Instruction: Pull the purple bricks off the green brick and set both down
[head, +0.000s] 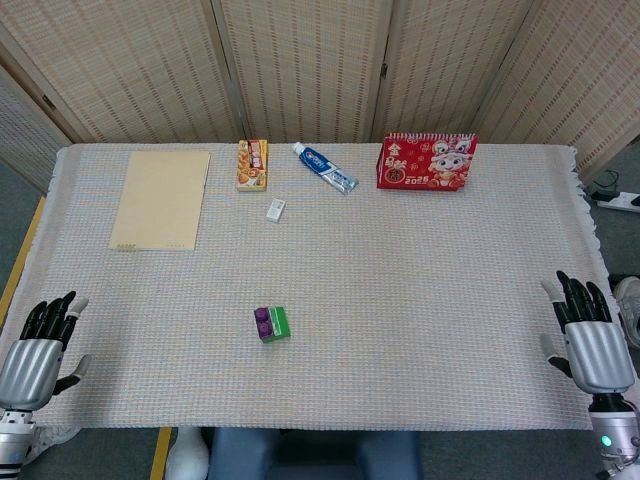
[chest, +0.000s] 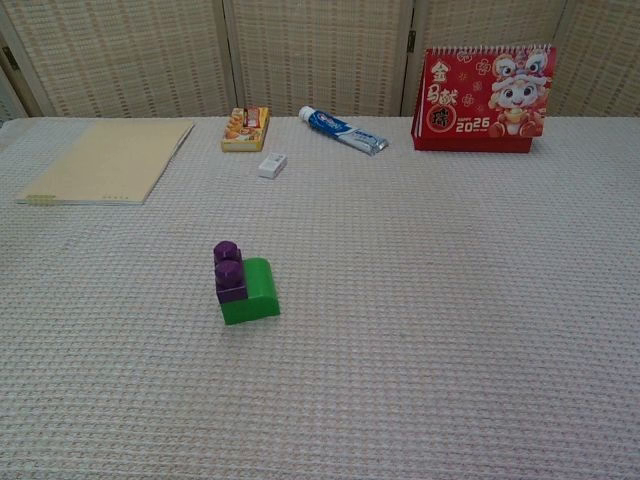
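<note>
No step has begun: the left hand (head: 38, 350) and right hand (head: 590, 335) rest empty with fingers spread at the table edges, so both must first reach the purple bricks (chest: 229, 271) seated on the green brick (chest: 254, 294).

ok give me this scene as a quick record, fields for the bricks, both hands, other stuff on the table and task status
bricks: purple brick sits on the left part of the green brick, near the middle front of the table
left hand: at the table's front left corner, fingers apart, holding nothing
right hand: at the front right corner, fingers apart, holding nothing
far side: tan notepad, snack pack, white eraser, toothpaste tube, red desk calendar
task status: not started, bricks joined and untouched
</note>
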